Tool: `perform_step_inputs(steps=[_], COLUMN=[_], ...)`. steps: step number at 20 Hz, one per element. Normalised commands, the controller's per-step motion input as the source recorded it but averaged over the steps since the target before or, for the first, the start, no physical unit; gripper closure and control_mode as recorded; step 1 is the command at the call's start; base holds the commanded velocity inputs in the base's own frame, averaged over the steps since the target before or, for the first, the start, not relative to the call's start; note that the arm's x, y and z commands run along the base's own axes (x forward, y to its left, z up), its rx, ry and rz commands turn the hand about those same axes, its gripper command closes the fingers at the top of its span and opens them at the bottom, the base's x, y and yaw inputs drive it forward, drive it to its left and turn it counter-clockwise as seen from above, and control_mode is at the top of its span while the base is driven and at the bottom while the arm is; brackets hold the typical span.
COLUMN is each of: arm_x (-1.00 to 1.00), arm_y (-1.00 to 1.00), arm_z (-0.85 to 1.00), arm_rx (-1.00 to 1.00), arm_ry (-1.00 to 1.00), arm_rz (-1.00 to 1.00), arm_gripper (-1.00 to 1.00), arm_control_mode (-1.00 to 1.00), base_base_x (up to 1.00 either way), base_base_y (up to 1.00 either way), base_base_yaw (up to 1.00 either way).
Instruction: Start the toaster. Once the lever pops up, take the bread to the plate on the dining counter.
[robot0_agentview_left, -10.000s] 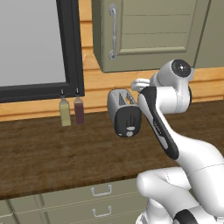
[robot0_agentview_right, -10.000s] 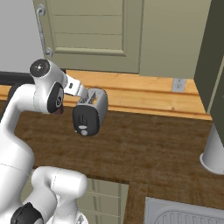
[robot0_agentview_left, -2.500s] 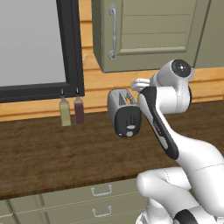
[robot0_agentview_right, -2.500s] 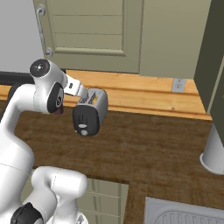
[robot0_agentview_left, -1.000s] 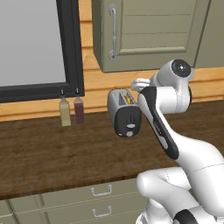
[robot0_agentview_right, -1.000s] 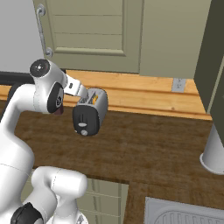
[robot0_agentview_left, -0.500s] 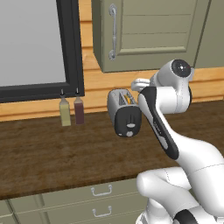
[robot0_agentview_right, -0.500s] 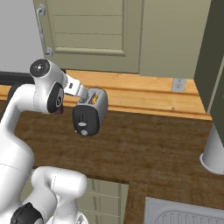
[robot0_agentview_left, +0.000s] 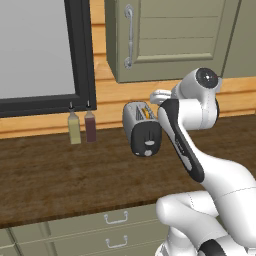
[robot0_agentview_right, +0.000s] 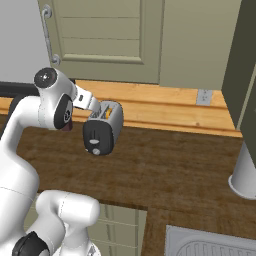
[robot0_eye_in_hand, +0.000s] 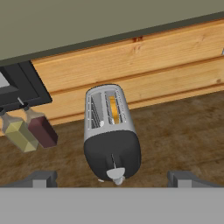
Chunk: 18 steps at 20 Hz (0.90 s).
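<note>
In the hand view the claw (robot0_eye_in_hand: 112, 177) hangs above the toaster's black end, its two dark fingertips (robot0_eye_in_hand: 41, 178) spread wide with nothing between them but the air over the appliance. To the claw's left, two small bottles stand side by side against the wooden wall strip: a pale yellow-green bottle (robot0_eye_in_hand: 18, 133) and, a small gap from it, a dark maroon bottle (robot0_eye_in_hand: 41, 129), both under the corner of a black-framed window (robot0_agentview_left: 80, 55). Straight ahead of the claw sits the toaster (robot0_eye_in_hand: 110, 131), silver with two slots, on the dark wooden worktop (robot0_agentview_left: 60, 175); its glossy black end panel faces the claw, with the lever (robot0_eye_in_hand: 113, 162) as a wide pale grey tab above a round pale dial (robot0_eye_in_hand: 116, 174). The bread (robot0_eye_in_hand: 113, 109), a tan-orange slice, sits sunk in the slot on the claw's right. Above hangs an olive wall cabinet (robot0_agentview_left: 165, 40). Far to the claw's right, the right base view shows a wall socket (robot0_agentview_right: 203, 96) and a pale cylinder (robot0_agentview_right: 246, 172) on the worktop.
</note>
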Motion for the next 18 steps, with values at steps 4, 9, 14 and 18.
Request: perform_step_inputs(steps=[4,9,14,18], arm_x=[0.00,0.00,0.00,0.00], arm_y=[0.00,0.00,0.00,0.00], arm_z=[0.00,0.00,0.00,0.00], arm_rx=[0.00,0.00,0.00,0.00], arm_ry=[0.00,0.00,0.00,0.00], arm_rz=[0.00,0.00,0.00,0.00], arm_gripper=[-1.00,-1.00,-1.00,-1.00], arm_control_mode=[-1.00,-1.00,-1.00,-1.00], base_base_x=[0.00,0.00,0.00,0.00], base_base_y=[0.00,0.00,0.00,0.00], base_base_yaw=[0.00,0.00,0.00,0.00])
